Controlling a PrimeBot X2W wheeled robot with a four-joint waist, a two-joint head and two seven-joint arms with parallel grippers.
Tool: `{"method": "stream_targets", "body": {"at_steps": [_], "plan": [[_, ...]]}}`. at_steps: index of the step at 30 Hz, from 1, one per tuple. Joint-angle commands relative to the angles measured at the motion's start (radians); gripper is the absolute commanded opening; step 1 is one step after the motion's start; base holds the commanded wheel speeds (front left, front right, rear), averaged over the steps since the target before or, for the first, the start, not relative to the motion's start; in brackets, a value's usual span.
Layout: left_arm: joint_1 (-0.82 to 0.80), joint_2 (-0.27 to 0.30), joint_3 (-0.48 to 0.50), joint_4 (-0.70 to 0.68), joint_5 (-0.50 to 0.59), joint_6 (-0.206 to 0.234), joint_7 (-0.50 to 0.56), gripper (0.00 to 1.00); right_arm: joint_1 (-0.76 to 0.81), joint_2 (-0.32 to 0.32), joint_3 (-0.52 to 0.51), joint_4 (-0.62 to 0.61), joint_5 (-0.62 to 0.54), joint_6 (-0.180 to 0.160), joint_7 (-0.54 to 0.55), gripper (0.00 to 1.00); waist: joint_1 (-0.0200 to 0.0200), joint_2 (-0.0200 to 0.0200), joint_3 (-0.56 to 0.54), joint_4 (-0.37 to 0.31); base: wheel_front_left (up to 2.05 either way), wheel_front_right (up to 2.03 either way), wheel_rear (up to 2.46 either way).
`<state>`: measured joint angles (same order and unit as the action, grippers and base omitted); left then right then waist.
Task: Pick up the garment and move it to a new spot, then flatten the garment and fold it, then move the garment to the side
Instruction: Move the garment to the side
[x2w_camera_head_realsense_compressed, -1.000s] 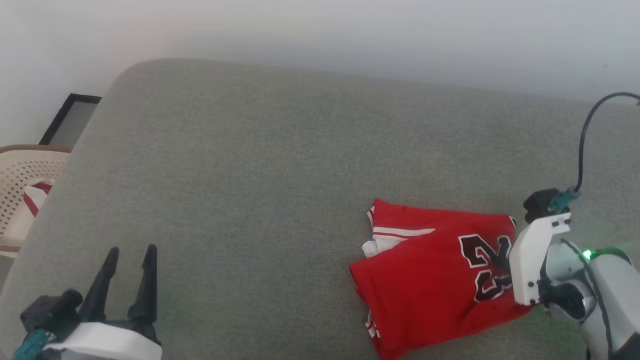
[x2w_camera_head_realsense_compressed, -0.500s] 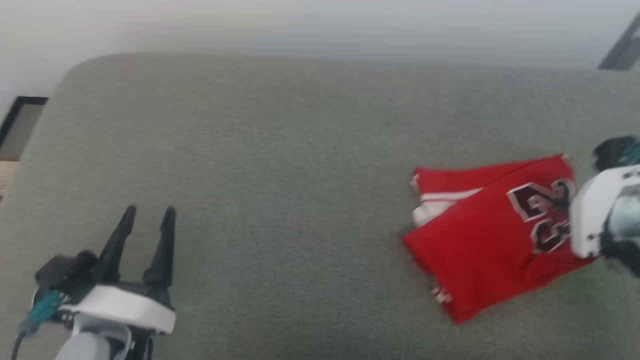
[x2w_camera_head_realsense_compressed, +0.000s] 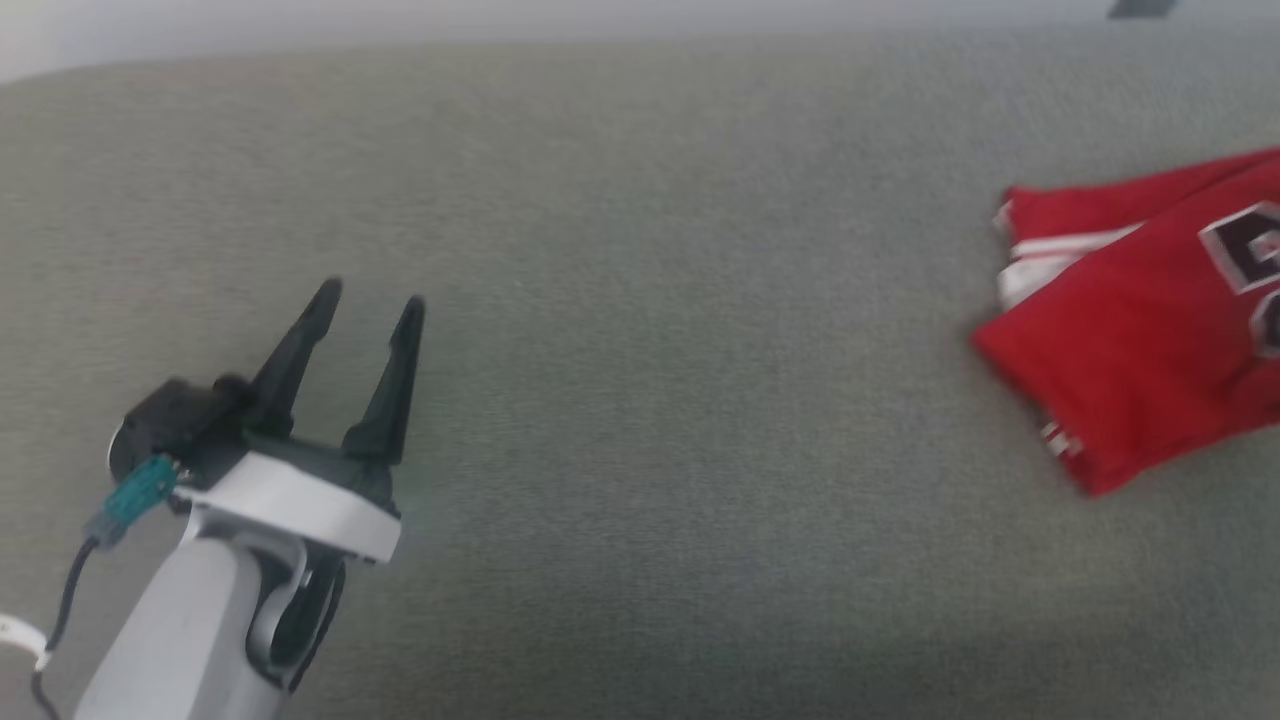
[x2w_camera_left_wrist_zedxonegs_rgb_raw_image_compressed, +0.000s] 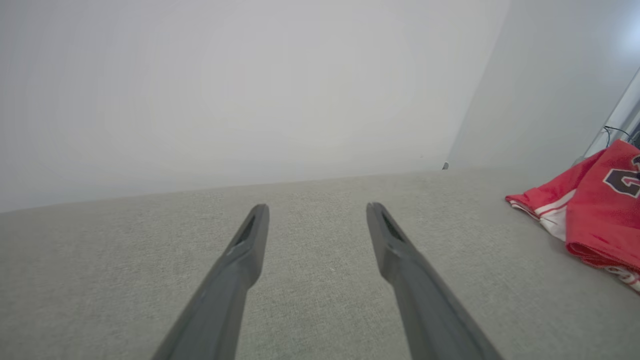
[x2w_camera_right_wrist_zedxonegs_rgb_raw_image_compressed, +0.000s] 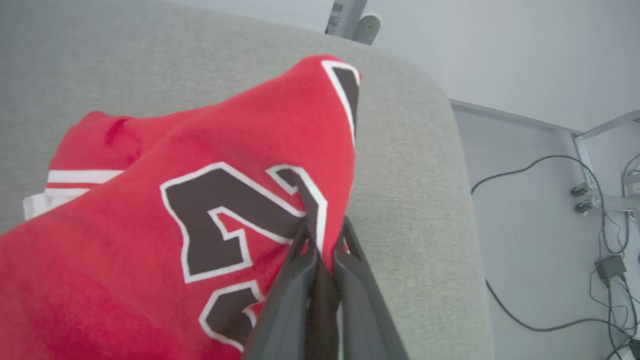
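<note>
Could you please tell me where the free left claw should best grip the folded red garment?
Probably the left folded edge of the garment, coming in low from the robot's left along the cushion: the layers stack there, facing the open left claw, while the right claw pinches the numbered side.

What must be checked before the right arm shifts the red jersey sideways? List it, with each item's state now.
1. Right gripper grip: jaws shut on a pinch of the garment at the number print. Ok.
2. All folded layers in that pinch: the lower layers are hidden under the top one. Cannot tell.
3. Left gripper free: jaws open, nothing between them, over bare cushion. Ok.
4. Fold tidy: a white sleeve end sticks out from under the top layer. Not ok.
5. Room to the side: the cushion edge lies close beyond the garment, so space looks tight. Not ok.
</note>
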<state>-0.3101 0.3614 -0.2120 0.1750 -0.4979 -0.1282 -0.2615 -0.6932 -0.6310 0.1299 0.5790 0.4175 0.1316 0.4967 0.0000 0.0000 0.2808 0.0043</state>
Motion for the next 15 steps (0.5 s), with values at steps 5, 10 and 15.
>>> {"method": "stream_targets", "body": {"at_steps": [5,10,15], "plan": [[-0.097,0.020,-0.061,0.005,-0.013,-0.002,-0.004,1.00,-0.085,-0.043,-0.055,0.066,-0.101,-0.002,-0.102,0.00,0.0000,0.0000,0.077,-0.059,0.00,0.00,0.00],[-0.160,0.034,-0.110,0.007,-0.023,-0.002,-0.004,1.00,-0.138,-0.067,-0.093,0.133,-0.191,-0.002,-0.174,0.00,0.0000,0.0000,0.120,-0.078,0.00,0.00,0.00],[-0.211,0.048,-0.146,0.007,-0.029,-0.002,-0.004,1.00,-0.189,-0.094,-0.151,0.201,-0.299,-0.002,-0.243,0.00,0.0000,0.0000,0.163,-0.088,0.00,0.00,0.00]]}}
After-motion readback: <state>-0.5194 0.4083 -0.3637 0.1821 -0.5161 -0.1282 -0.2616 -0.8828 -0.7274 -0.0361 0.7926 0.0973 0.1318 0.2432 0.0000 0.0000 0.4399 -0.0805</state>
